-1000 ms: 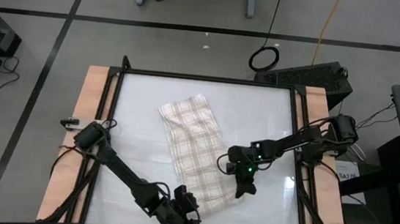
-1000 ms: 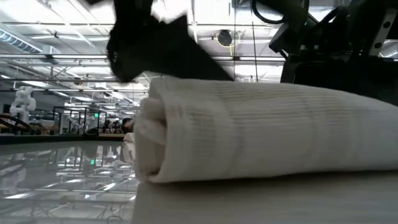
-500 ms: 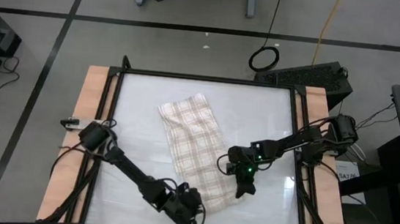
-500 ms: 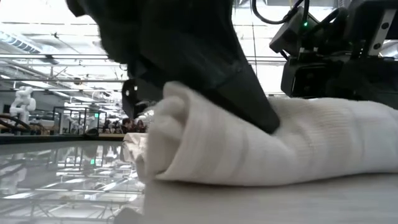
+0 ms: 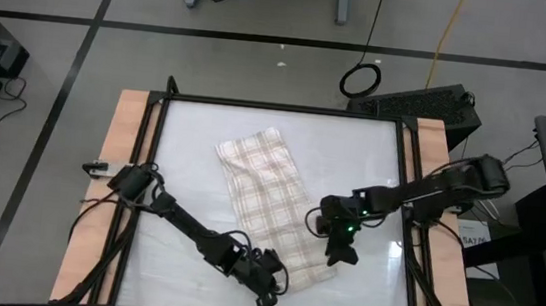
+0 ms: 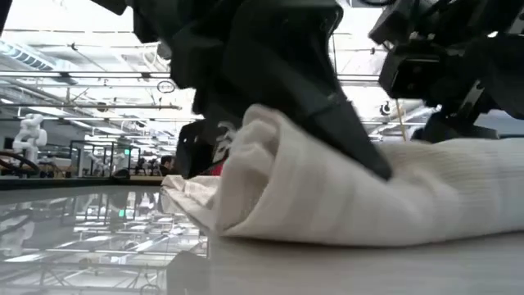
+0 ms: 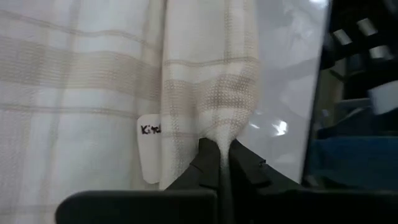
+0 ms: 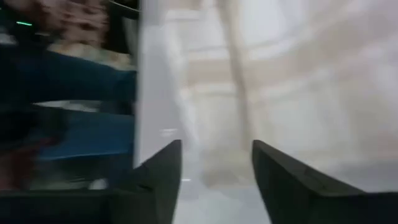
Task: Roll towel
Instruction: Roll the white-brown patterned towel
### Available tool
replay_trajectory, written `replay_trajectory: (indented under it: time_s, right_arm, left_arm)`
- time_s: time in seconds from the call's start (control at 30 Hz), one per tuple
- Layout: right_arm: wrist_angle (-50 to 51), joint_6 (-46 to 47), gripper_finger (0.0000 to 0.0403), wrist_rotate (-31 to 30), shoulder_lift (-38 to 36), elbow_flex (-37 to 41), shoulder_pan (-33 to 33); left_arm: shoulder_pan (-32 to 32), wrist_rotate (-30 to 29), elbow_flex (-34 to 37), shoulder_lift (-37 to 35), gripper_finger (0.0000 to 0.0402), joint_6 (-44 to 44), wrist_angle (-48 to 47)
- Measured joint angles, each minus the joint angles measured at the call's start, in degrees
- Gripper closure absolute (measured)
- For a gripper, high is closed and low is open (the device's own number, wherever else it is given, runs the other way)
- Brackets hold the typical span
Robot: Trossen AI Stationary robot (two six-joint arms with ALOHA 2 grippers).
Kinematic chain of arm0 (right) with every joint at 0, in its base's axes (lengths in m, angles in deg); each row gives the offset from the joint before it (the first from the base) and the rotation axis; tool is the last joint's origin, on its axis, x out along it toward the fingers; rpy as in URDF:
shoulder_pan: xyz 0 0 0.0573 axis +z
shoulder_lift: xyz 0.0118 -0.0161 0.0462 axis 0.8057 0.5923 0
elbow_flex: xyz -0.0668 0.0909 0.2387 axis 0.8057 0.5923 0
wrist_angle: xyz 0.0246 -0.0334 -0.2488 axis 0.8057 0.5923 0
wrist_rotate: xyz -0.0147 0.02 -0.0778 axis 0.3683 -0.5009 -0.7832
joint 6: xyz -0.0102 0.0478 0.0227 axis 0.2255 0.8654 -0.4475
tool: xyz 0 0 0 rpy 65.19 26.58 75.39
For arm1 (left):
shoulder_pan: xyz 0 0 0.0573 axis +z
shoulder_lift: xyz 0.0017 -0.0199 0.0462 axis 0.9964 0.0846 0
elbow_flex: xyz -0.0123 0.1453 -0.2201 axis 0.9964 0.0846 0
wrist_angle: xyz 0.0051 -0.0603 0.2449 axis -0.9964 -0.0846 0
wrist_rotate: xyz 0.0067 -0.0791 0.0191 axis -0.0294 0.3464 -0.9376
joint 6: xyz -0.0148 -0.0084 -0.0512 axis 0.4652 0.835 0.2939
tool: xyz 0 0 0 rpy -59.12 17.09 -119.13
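**Left end effector pinches towel's rolled end**

High view: the towel [image 5: 270,206] lies diagonally on the counter [image 5: 183,144]; left end effector [image 5: 276,280] at its near end, right end effector [image 5: 341,255] beside it.

Left wrist view: fingers [image 7: 210,158] clamp a towel fold.

Right wrist view: fingers [image 8: 163,171] stand parted, holding nothing.

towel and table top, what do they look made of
Towel: thin woven cloth, probably cotton, matte; the weave's texture shows, soft folds bunch where the left gripper pinches it, and a small label is sewn on. Table top: hard, smooth, glossy white, perhaps laminate or coated board; it mirrors the room in the low view.
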Motion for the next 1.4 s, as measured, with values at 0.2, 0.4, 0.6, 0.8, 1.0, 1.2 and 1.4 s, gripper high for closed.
replay_trajectory:
  time_s: [0.2, 0.4, 0.6, 0.8, 1.0, 1.2, 1.4]
  right_arm:
    - [9.8, -5.6, 0.0148, -17.0, -12.3, 0.0, 4.7]
    - [9.7, -6.1, 0.0113, -26.5, -16.5, 0.0, 15.2]
    - [9.9, -11.9, 0.0102, -39.3, -14.3, 0.0, 24.2]
    - [8.1, -18.1, 0.0103, -43.3, -9.1, 0.0, 26.0]
    - [2.2, -19.9, 0.0109, -42.0, -4.4, 0.0, 26.1]
    - [1.7, -20.9, 0.0159, -43.2, -0.4, 0.0, 26.0]
    - [-0.7, -20.3, 0.0264, -42.3, 0.9, 0.0, 26.0]
  left_arm:
    - [1.7, 3.9, 0.0, 0.0, 0.0392, 1.9, 1.5]
    - [2.9, 4.8, 0.0, 0.0, 0.0392, 2.9, 5.8]
    - [3.4, 4.8, 0.0, 0.0, 0.0392, 3.8, 7.3]
    - [3.9, 5.5, 0.5, 0.0, 0.0392, 5.7, 7.6]
    - [3.9, 5.6, 0.6, -0.1, 0.0392, 6.9, 11.4]
    - [3.9, 5.6, 0.6, -0.1, 0.0389, 8.4, 11.5]
    - [4.2, 5.6, 0.6, -0.1, 0.0385, 8.4, 9.0]
